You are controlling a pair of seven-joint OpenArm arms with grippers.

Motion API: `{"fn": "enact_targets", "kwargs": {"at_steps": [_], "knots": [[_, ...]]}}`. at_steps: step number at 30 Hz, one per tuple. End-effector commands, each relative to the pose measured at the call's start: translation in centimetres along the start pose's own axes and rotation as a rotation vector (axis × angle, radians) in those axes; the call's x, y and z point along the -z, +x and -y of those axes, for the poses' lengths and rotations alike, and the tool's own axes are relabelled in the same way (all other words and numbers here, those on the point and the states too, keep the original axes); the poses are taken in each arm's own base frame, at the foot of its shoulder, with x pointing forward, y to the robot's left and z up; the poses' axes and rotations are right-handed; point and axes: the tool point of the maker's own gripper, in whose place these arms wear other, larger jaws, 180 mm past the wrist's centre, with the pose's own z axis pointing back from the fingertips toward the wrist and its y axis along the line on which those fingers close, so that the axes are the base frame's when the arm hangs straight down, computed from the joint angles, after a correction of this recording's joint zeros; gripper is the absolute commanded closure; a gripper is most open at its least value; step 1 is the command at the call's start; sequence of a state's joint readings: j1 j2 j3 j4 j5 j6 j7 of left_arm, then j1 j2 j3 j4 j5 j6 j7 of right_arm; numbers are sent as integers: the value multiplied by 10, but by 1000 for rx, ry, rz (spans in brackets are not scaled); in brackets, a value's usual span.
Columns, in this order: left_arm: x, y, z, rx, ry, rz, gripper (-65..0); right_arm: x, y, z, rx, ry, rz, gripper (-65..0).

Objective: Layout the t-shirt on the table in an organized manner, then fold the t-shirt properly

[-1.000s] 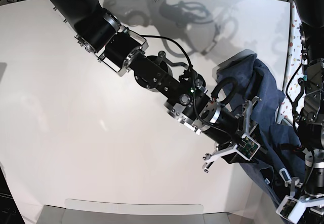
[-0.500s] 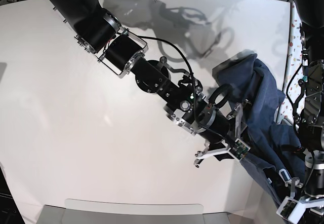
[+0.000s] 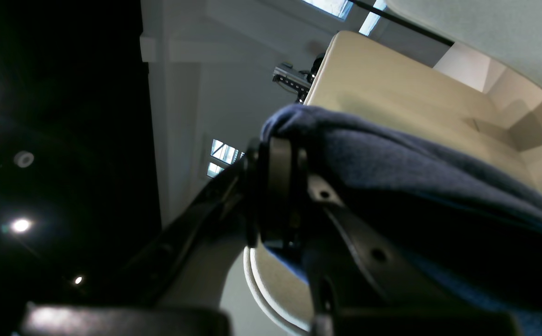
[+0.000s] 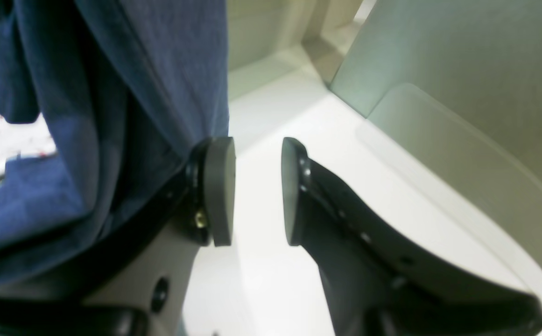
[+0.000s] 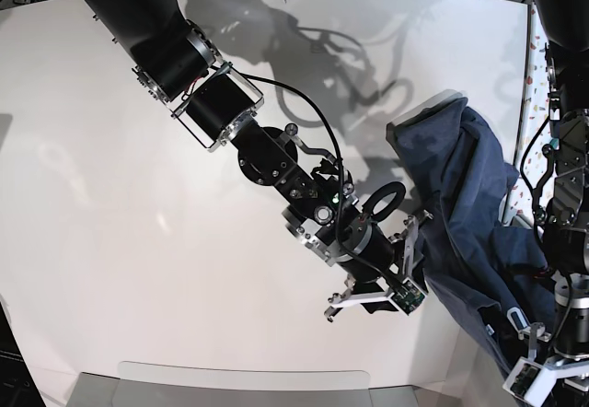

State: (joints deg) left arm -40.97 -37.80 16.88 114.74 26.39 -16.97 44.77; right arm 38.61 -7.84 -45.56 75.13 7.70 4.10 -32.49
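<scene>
navy t-shirt (image 5: 465, 204) is hanging bunched at the table (image 5: 138, 195) edge, pinched in the left gripper (image 3: 275, 205); the right gripper (image 4: 256, 189), jaws parted and empty, is sitting just beside its hem.

Base view looks down from high over the worktop (image 5: 138, 241). Both wrist views sit close behind their hands; all three share the t-shirt (image 5: 460, 204).

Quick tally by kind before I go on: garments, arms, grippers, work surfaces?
Garments: 1, the t-shirt
Arms: 2
Grippers: 2, left gripper and right gripper
Work surfaces: 1, the table
Total: 6
</scene>
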Motion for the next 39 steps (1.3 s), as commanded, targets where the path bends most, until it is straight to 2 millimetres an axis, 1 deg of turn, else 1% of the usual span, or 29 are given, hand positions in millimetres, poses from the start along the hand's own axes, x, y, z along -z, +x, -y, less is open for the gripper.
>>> {"fn": "enact_targets", "kwargs": {"at_steps": [1,3,4,6,8,10,15,17,19,20,25,28,30,33,36,39], "knots": [[1,3,-25,0,74,14,0,0,35,2,-10,-2,92,-173],[1,3,-25,0,74,14,0,-1,35,-1,-12,4,93,-173],[1,3,-25,0,74,14,0,0,33,-8,-22,17,89,-177],[1,3,-25,0,74,14,0,0,30,-21,-42,44,86,-206],[1,4,-25,0,75,15,0,0,26,-30,-53,63,78,-250],[1,4,-25,0,74,16,0,0,22,-34,-48,69,72,-285],[1,4,-24,1,72,16,0,0,20,-32,-49,66,67,-291],[1,4,-24,1,72,16,0,1,22,-29,-53,60,70,-292],[1,4,-24,2,73,16,0,3,19,-27,-56,55,61,-293],[1,4,-24,2,73,16,0,5,22,-23,-65,49,63,-294],[1,4,-25,1,75,15,0,13,21,-15,-76,39,77,-295],[1,4,-25,1,75,15,0,18,12,-9,-78,30,52,-296],[1,4,-24,2,73,16,0,19,12,-8,-82,27,50,-296],[1,4,-24,2,73,16,0,19,12,-9,-69,35,52,-297],[1,5,-24,1,73,16,0,19,18,-9,-53,43,62,-297],[1,5,-24,1,73,16,0,19,19,-10,-52,46,65,-297]]}}
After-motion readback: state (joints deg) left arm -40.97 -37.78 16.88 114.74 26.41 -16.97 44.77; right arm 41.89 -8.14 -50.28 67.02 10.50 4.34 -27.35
